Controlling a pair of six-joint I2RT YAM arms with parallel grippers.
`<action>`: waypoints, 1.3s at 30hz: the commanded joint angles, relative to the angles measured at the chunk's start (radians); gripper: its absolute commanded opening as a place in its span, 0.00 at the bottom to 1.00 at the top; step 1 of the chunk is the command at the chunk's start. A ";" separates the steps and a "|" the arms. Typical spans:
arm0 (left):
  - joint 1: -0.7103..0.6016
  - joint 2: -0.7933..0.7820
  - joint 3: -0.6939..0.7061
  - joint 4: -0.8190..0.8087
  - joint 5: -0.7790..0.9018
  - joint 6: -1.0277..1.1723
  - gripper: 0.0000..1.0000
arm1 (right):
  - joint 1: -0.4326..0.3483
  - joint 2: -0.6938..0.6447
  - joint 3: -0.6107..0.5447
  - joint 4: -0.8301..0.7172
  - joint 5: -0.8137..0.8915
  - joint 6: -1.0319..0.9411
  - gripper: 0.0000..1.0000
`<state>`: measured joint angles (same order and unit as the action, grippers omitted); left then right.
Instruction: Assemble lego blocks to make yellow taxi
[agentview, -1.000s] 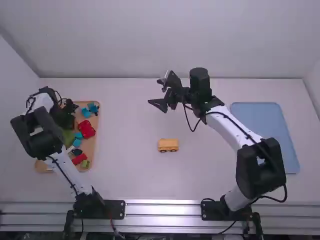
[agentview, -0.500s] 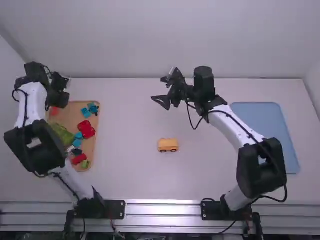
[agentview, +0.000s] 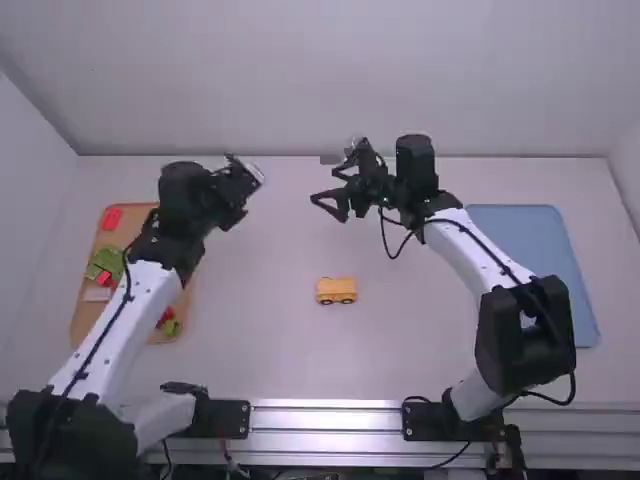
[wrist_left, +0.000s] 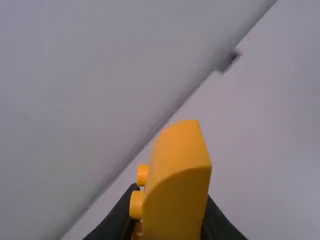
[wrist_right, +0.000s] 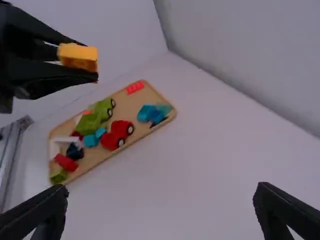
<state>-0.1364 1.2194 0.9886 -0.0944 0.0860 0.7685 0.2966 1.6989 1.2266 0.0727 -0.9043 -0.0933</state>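
Observation:
In the high view my left gripper is raised at the back left, right of the wooden tray. In the left wrist view a curved yellow-orange block with studs sits between my left gripper's fingers, which are shut on it. The right wrist view also shows this block held there. A yellow wheeled piece rests upright mid-table, touched by neither gripper. My right gripper hangs behind it toward the back wall; in the right wrist view my right gripper stands wide open, nothing between its fingers.
The wooden tray at the left holds red, green and blue pieces, including a red car. A blue tray lies at the right, beyond the right arm. The back wall rises behind both grippers.
My left gripper has moved up off the wooden tray and across to the right. The right gripper has shifted only slightly to the right. The yellow wheeled piece has stayed put.

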 joint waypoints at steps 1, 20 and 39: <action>-0.073 -0.031 -0.027 0.025 -0.013 0.013 0.02 | -0.014 0.003 0.027 -0.038 -0.100 -0.066 1.00; -0.252 0.151 -0.027 0.298 0.065 -0.332 0.02 | -0.054 0.003 -0.427 1.184 -0.105 0.557 0.97; -0.309 0.202 -0.029 0.383 0.083 -0.447 0.02 | 0.006 0.003 -0.363 1.092 0.039 0.642 0.73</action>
<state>-0.4461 1.4193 0.9634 0.2687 0.1429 0.3542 0.2871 1.7000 0.8383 1.1690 -0.9085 0.5430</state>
